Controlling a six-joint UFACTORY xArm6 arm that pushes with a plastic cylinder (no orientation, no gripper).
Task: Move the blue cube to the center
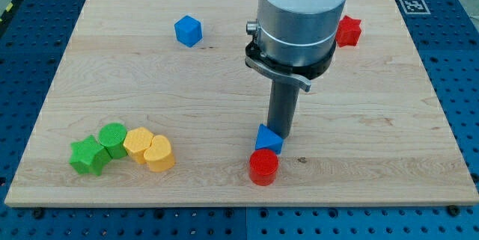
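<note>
The blue cube [188,31] sits on the wooden board [112,83] near the view's top, left of centre. My rod comes down from the arm's grey body at the top centre. My tip [280,132] is low in the middle, touching or just behind a blue triangular block [268,140]. The tip is far to the lower right of the blue cube. A red cylinder [263,167] stands just below the blue triangular block, touching it.
A red star block [348,31] lies at the top right, partly behind the arm. At the bottom left a green star [88,155], a green cylinder [114,138], a yellow block [138,143] and a yellow heart [159,152] cluster together.
</note>
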